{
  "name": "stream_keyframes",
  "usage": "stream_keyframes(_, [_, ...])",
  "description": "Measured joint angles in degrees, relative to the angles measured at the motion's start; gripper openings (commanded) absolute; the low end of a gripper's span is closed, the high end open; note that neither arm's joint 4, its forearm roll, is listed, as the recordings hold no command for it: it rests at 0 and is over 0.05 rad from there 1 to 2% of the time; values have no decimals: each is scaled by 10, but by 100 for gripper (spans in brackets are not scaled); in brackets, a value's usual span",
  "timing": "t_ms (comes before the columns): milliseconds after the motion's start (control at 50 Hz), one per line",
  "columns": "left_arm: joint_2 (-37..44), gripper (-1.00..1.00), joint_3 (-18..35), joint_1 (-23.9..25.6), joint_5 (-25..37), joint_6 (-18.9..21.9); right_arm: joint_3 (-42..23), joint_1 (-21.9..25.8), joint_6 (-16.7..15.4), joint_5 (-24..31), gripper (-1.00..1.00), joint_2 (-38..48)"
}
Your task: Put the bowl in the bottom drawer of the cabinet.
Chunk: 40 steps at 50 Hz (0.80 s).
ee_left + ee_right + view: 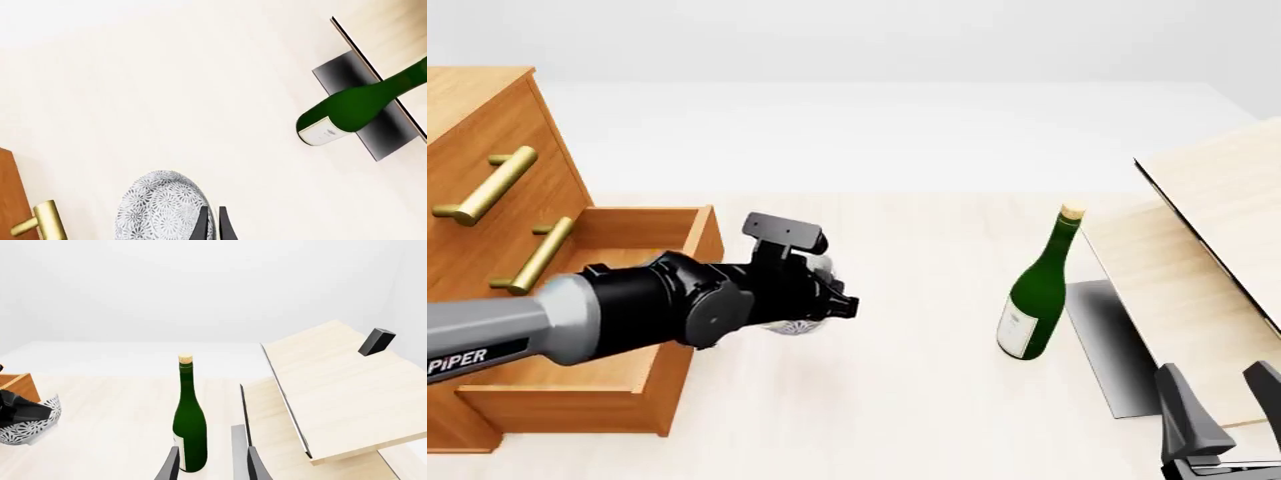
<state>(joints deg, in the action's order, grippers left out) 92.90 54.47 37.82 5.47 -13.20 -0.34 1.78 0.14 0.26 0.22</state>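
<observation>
Pale wood table [934, 400], white backdrop. My left pincer [827, 300] is closed on the bowl's [790, 325] rim, frame centre-left, beside the open bottom drawer [627, 385]. Next: carry left over its cavity, lower level, then release. Right pincer [1225, 420] idle, spread wide, lower right.

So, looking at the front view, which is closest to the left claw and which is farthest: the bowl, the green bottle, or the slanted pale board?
From the left gripper, going by the front view:
1. The bowl: right at the fingers, beside the open bottom drawer.
2. The green bottle: standing upright further to the right on the table.
3. The pale wooden board: tilted, at the far right edge.
</observation>
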Motion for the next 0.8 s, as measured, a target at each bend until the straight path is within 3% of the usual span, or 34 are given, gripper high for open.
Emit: stream_keyframes(800, [-115,-100,1,-50,34,43,0,0,0,0,100,0])
